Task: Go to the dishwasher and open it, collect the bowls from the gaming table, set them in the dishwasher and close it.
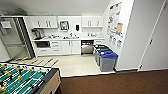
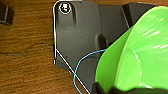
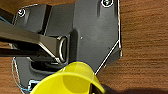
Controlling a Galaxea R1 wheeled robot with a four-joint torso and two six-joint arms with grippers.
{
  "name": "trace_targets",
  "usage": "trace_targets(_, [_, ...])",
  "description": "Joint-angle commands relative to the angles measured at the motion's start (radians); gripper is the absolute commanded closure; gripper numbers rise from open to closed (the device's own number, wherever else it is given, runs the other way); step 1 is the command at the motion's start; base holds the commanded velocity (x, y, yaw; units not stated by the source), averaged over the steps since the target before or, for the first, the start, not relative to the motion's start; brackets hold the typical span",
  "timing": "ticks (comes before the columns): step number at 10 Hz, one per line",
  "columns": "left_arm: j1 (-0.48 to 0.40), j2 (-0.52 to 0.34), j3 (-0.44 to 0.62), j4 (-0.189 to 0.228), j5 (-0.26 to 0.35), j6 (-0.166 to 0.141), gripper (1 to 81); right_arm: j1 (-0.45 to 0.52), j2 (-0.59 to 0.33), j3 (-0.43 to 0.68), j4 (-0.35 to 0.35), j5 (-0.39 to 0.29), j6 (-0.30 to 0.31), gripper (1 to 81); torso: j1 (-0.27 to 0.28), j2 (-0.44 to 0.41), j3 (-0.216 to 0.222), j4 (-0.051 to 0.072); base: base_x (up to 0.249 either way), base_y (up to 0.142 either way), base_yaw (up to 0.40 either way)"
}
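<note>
The dishwasher (image 1: 87, 47) is set under the white counter at the far wall, its steel front upright. In the left wrist view a lime green bowl (image 2: 140, 55) looms large over the brown floor, with my left gripper (image 2: 100, 89) shut on its rim. In the right wrist view a yellow bowl (image 3: 72, 80) hangs over the same brown floor, and my right gripper (image 3: 93, 88) is shut on its rim. The gaming table is in view.
A green table-football table (image 1: 22, 80) with rods stands close at the lower left. Grey bins with blue and green lids (image 1: 107, 60) line the right wall of the kitchenette. Light flooring (image 1: 75, 65) leads from the brown carpet (image 1: 112, 83) to the counter.
</note>
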Motion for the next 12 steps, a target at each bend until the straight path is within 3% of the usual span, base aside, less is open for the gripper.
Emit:
trace_targets(1, [-0.038,-0.005,-0.003,-0.003,0.035,0.001,81.1,0.027,-0.01,-0.006,-0.007,-0.048,-0.003,81.1,0.0,0.0,0.0,0.0,0.147,0.0,0.0])
trace_targets(12, [-0.038,-0.005,-0.003,-0.001,0.035,0.001,81.1,0.027,-0.001,-0.016,-0.009,-0.049,-0.005,81.1,0.0,0.0,0.0,0.0,0.147,0.0,0.0])
